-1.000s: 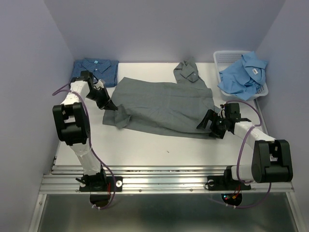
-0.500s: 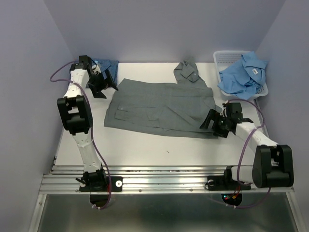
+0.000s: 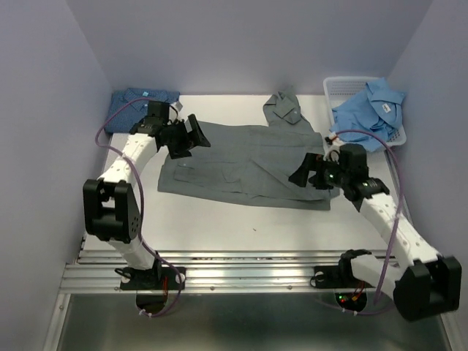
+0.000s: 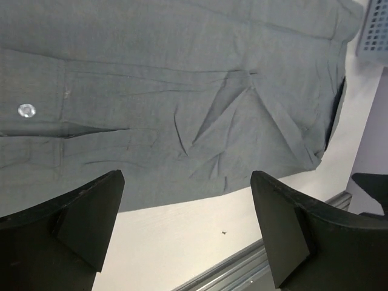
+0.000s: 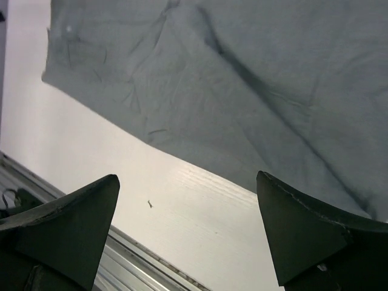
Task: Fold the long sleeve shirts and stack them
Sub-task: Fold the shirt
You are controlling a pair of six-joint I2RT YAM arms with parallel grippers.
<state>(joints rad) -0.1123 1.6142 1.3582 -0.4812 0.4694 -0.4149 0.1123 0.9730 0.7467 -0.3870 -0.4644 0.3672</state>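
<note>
The grey long sleeve shirt (image 3: 241, 164) lies spread flat mid-table, collar (image 3: 285, 108) toward the back. My left gripper (image 3: 193, 134) hovers open over its left edge. In the left wrist view the gripper (image 4: 188, 227) has nothing between its fingers, and the grey shirt (image 4: 182, 91) lies beyond them. My right gripper (image 3: 302, 174) hangs open above the shirt's right edge. The right wrist view shows the gripper (image 5: 188, 233) empty over bare table, with the grey shirt (image 5: 254, 79) above. A dark blue shirt (image 3: 131, 99) lies folded at the back left. A light blue shirt (image 3: 369, 110) is heaped in the basket.
The white mesh basket (image 3: 340, 88) stands at the back right corner. Purple walls close in on three sides. A metal rail (image 3: 248, 274) runs along the near table edge. A small dark speck (image 5: 149, 204) lies on the white table near the front.
The left gripper opened and let go of the shirt's left corner, which now lies flat, then swung over the shirt's left edge. The right arm rose and shifted left.
</note>
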